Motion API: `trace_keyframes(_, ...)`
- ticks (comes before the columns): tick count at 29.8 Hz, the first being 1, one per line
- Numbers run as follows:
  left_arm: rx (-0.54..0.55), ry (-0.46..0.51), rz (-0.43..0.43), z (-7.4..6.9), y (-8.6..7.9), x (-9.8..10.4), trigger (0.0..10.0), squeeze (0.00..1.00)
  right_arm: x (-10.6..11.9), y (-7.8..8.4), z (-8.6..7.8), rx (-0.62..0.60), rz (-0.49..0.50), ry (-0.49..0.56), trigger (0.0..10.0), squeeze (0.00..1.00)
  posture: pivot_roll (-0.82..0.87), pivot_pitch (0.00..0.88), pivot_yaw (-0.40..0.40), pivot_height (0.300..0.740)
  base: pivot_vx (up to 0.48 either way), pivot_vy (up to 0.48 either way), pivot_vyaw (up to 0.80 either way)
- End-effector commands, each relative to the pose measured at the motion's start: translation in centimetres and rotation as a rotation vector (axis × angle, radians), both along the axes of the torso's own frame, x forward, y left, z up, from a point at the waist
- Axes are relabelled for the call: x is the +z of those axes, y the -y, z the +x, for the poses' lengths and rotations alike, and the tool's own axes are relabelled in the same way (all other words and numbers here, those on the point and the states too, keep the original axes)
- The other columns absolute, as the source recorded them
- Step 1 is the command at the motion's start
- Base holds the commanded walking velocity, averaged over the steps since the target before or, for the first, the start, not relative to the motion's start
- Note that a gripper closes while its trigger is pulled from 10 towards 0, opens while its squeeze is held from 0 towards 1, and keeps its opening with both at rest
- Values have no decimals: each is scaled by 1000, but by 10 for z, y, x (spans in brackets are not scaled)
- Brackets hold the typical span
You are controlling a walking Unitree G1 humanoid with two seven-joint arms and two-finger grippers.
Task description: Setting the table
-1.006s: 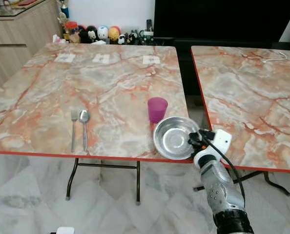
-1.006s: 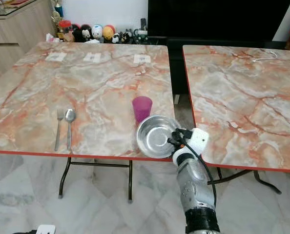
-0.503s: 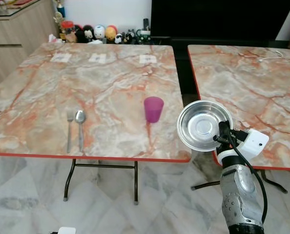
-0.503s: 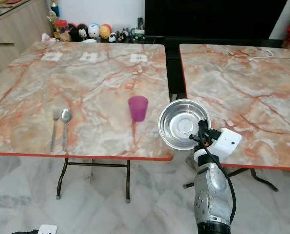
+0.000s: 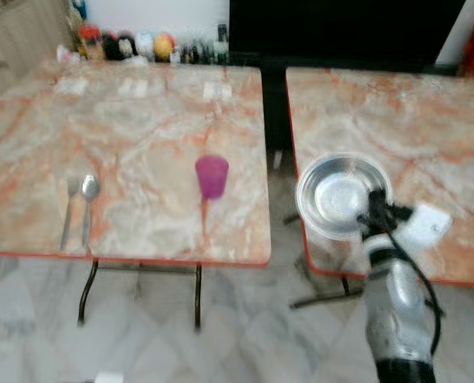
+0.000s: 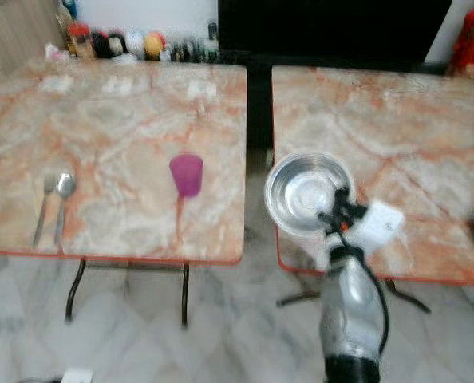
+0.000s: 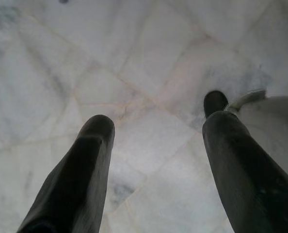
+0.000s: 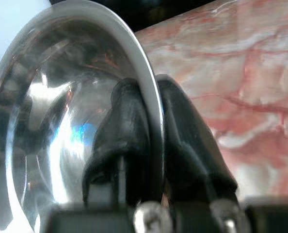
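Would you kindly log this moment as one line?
right gripper: shut on round steel bowl, lifted, tilted | left gripper: open over floor

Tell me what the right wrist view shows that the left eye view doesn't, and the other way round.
Right wrist view: a close look at the grip. The right gripper has its jaws shut on the bowl's rim, one finger inside and one outside.
Left eye view: the wider scene, with a cup, fork and spoon on the left table, and the bowl held up, tilted.
Both: the bowl, the gripper and the right table.
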State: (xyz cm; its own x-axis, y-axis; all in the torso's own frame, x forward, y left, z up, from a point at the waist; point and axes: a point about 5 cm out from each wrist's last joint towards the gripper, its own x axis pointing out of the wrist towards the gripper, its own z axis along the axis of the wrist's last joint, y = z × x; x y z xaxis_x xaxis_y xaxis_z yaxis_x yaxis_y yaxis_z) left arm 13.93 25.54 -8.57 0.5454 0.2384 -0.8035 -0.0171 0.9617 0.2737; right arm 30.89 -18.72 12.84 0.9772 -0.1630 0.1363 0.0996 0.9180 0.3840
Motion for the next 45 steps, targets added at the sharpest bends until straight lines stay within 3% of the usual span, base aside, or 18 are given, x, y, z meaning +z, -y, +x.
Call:
trace_keyframes(1,7,-21,-11,-5,4,-3,10000,0,5,13,-1,-49,-7,25,10000,0,-86,31,-4,740,0,-472,0)
trace_keyframes(26,3,-15,2,0,2,-1,10000,0,7,13,0,-83,13,38,10000,0,-92,29,13,740,0,-450,-203)
trace_keyframes(45,24,-10,3,1,-2,0,10000,0,4,2,7,-23,-15,7,10000,0,-90,29,19,740,0,0,0)
